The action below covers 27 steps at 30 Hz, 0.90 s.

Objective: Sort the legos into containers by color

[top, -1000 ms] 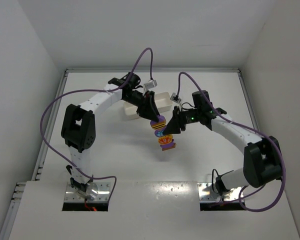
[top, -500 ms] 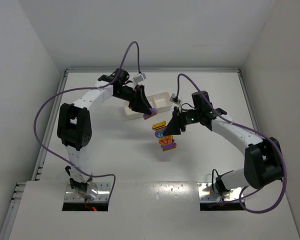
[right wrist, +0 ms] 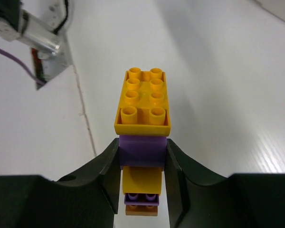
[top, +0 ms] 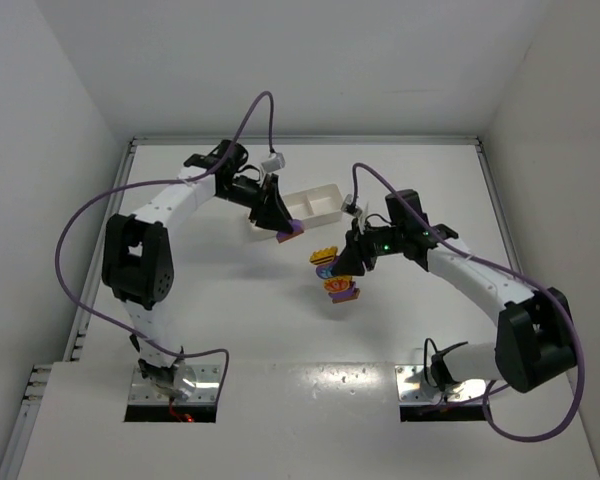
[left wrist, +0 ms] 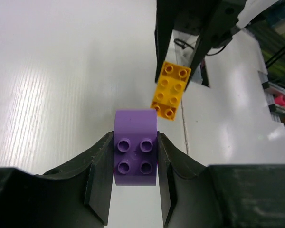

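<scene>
My left gripper is shut on a purple brick, held just in front of the near left end of the white tray. My right gripper is shut on a stack of legos, clamping its purple brick under a yellow top brick. The stack holds yellow, purple and orange bricks and hangs above the table's middle. In the left wrist view the stack's yellow top shows between the right gripper's fingers. The tray's compartments look empty.
White side walls close in the table on the left and right. A raised rail runs along the back edge. Purple cables loop above both arms. The arm bases sit at the near edge.
My left gripper pulled the purple brick off the top of the stack and carried it left toward the tray. The right gripper and stack shifted slightly right.
</scene>
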Each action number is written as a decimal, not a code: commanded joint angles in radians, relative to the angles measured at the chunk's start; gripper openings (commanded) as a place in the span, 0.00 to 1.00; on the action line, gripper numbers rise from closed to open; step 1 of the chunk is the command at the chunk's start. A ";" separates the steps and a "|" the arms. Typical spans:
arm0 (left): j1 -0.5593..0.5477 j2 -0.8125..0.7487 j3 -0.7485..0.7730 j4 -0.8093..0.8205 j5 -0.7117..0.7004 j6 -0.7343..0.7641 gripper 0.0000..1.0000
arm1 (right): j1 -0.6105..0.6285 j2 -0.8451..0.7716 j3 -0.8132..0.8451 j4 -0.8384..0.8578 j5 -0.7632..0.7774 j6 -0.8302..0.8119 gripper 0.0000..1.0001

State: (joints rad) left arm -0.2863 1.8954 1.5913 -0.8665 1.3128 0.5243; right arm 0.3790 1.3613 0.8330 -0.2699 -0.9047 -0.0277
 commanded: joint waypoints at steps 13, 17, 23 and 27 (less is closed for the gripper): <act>0.007 -0.292 -0.218 0.119 -0.142 -0.010 0.05 | 0.003 -0.110 -0.187 0.300 0.188 -0.074 0.00; 0.007 -0.317 -0.240 0.150 -0.142 -0.032 0.05 | 0.003 -0.090 -0.166 0.385 0.360 -0.028 0.00; 0.007 -0.361 -0.284 0.181 -0.194 -0.063 0.05 | -0.017 -0.090 -0.133 0.503 0.660 -0.006 0.00; 0.016 -0.384 -0.303 0.205 -0.214 -0.082 0.05 | -0.046 -0.099 -0.162 0.610 0.915 -0.006 0.00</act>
State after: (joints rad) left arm -0.2794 1.5635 1.2911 -0.7086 1.1042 0.4587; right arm 0.3546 1.2732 0.6506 0.1658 -0.2279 -0.0448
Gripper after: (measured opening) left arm 0.416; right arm 0.364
